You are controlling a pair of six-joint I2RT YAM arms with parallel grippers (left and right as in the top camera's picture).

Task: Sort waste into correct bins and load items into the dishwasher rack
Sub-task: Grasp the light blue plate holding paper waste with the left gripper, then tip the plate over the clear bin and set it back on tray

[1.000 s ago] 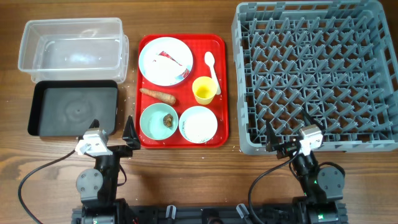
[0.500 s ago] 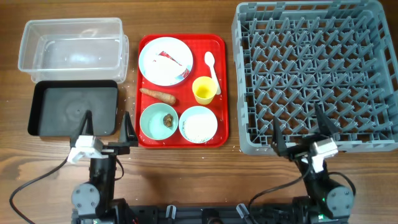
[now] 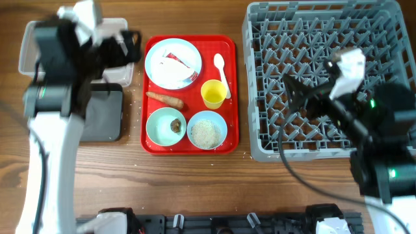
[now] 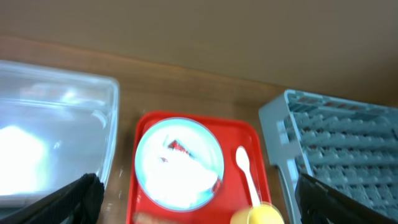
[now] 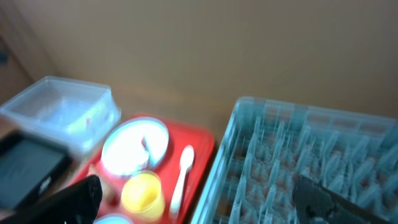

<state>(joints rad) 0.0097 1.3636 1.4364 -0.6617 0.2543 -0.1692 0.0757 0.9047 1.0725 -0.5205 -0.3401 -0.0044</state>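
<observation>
Your left fingers point(image 4: 74, 199) spread wide, holding nothing; your right fingers point(image 5: 71, 199) the same, both held high, I judge, to survey. Mid-frame, the pale blue plate point(image 4: 186, 180) with its wrapper scrap point(image 4: 176, 146) lies on the red tray point(image 4: 252, 134), between the clear tub point(image 4: 56, 143) at left and the dishwasher rack point(image 4: 348, 137) at right, so each arm's drop-off seems close.

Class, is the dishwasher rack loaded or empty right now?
Empty where visible: the dishwasher rack shows only bare pegs; the right arm hides part.
</observation>
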